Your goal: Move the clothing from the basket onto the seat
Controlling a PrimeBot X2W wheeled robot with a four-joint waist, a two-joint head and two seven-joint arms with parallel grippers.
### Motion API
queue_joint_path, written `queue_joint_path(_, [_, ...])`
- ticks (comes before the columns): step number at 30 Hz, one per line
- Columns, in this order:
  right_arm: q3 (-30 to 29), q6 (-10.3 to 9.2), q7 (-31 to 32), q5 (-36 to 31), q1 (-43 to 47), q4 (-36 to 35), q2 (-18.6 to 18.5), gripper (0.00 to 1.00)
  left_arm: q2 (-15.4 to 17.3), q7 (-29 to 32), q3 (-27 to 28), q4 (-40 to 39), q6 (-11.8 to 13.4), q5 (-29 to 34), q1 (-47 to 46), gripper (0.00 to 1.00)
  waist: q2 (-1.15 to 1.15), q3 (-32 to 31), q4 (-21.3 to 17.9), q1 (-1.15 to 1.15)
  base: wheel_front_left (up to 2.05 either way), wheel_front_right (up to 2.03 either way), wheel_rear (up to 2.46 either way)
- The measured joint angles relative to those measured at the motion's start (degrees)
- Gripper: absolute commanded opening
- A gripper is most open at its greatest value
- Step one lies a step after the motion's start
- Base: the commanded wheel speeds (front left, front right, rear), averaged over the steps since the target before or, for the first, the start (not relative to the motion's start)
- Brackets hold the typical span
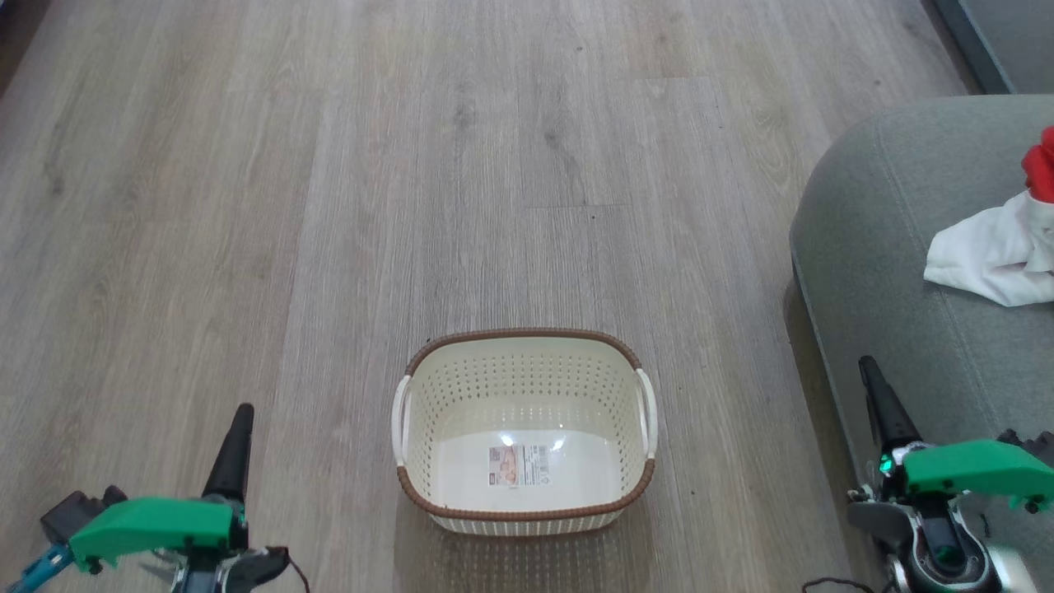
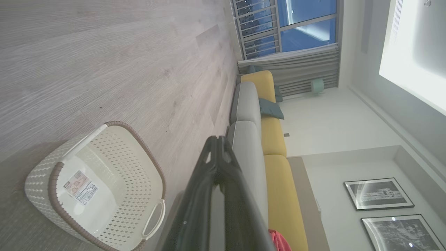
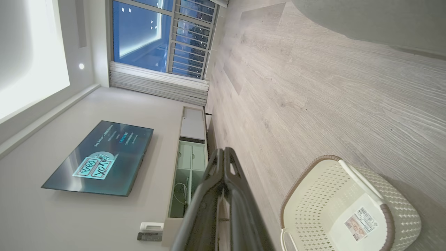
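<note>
The cream basket (image 1: 527,385) stands on the wood floor in front of me, with nothing in it but its label. The clothing (image 1: 992,251), a white part with bright red above it, lies on the grey-green seat (image 1: 881,247) at the right edge of the head view. My left gripper (image 1: 241,418) sits low to the basket's left, shut and holding nothing. My right gripper (image 1: 869,371), also shut on nothing, hangs beside the seat's front edge. The left wrist view has the basket (image 2: 139,140), the seat (image 2: 245,150) and a bit of red clothing (image 2: 278,242).
Pale wood floor (image 1: 329,165) spreads around the basket. A yellow sofa back (image 2: 275,167) runs behind the seat, with framed pictures on the wall. Across the room, the right wrist view shows a wall television (image 3: 101,158), a low cabinet (image 3: 190,167) and a barred window (image 3: 156,38).
</note>
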Motion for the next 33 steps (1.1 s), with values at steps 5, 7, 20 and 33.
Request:
queue_joint_path(5, [-0.4,0.00,0.7,3.2,0.0,-0.5,0.1,0.00,-0.1,0.6,0.0,-0.4,0.0,-3.4,-0.8,0.00,0.00,0.1,-0.1,0.00,0.00,0.00,0.00])
queue_joint_path(7, [-0.6,0.00,1.2,5.2,0.0,-1.0,0.1,0.00,-0.1,1.3,0.0,-0.5,0.0,-5.4,-1.1,0.00,0.00,0.2,-0.2,0.00,0.00,0.00,0.00])
queue_joint_path(20, [-1.4,-0.01,3.3,13.4,0.0,-2.6,0.4,0.00,-0.2,3.0,-0.1,-1.1,-0.1,-13.9,-1.9,0.00,0.00,0.5,-0.4,0.00,0.00,0.00,0.00])
queue_joint_path(33, [-1.4,-0.01,3.3,13.6,0.0,-2.7,0.5,0.00,-0.2,3.0,-0.1,-1.3,-0.1,-13.9,-2.1,0.00,0.00,0.4,-0.4,0.00,0.00,0.00,0.00])
